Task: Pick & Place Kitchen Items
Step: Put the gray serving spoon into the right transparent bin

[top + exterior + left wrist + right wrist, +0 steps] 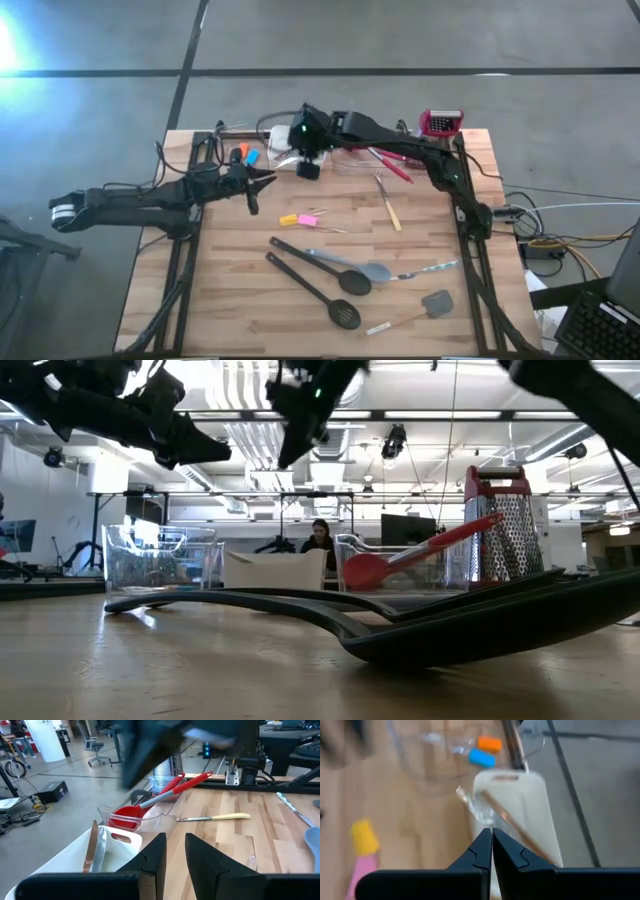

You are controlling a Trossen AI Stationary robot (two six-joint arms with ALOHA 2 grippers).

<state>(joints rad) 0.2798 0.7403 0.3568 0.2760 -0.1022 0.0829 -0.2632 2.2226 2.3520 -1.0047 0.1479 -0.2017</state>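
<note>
The table point(420, 260) is of light wooden planks and stands on a grey floor. In the low view a large room with ceiling lights opens behind it, where a person point(321, 538) sits at a desk.

At the far edge stands a white tray point(65, 862) with a flat metal piece point(92, 845) lying in it. Just beside it is a clear container point(165, 807) holding red spoons point(150, 805) (their handles lean out over the rim), and behind it the red-topped grater point(441, 122). Another clear container point(427, 762) holds an orange piece point(489, 743) and a blue piece point(481, 757).

On the open table lie a black slotted spoon, a solid black spoon, a grey spatula point(437, 302), a grey spoon point(375, 270), a cream-handled utensil point(390, 205), and yellow and pink pieces point(298, 219).

The right gripper point(491, 842) hangs over the tray, its fingers pressed together on nothing. The left gripper point(175, 857) is raised near the tray's corner, fingers a little apart and empty.
</note>
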